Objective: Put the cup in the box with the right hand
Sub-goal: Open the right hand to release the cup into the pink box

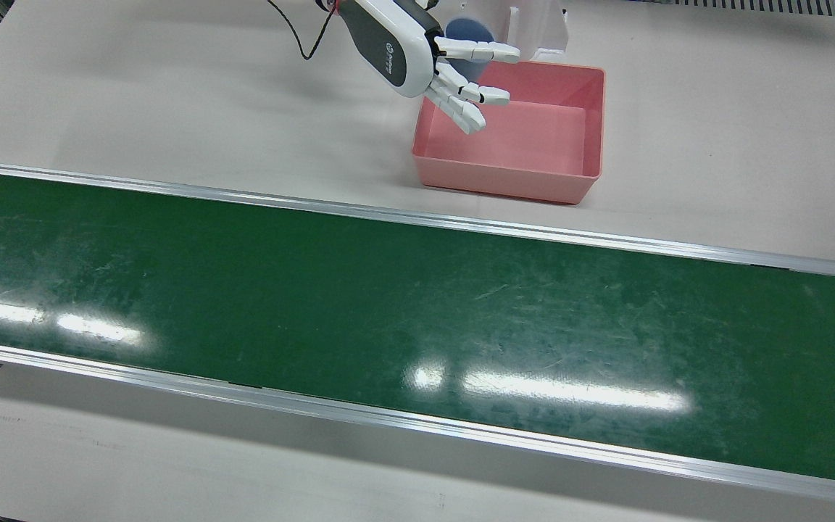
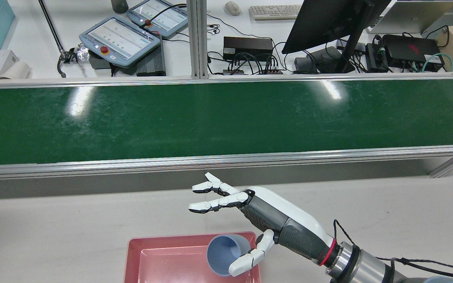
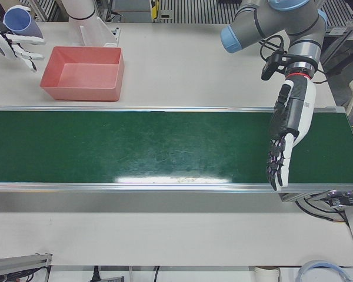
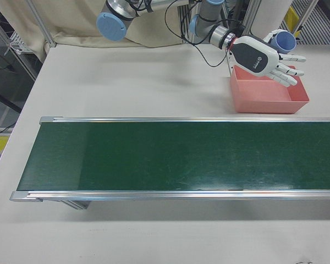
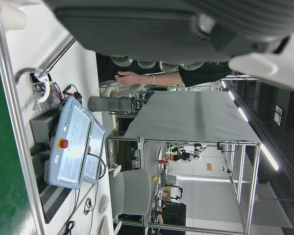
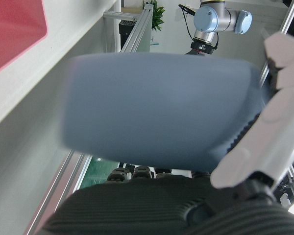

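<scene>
White table [image 1: 171, 101], pink box [image 1: 584, 127]; above, right hand [image 2: 246, 224] splayed, blue cup [image 2: 226, 253] against thumb.

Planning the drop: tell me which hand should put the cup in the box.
Right. The right hand already has the blue cup over the pink box; the left hand hangs over the far conveyor end.

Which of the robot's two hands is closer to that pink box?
The right hand. It hangs above the pink box's edge with a blue cup against its palm, its fingers spread. The left hand hangs far off, over the far end of the green belt.
</scene>
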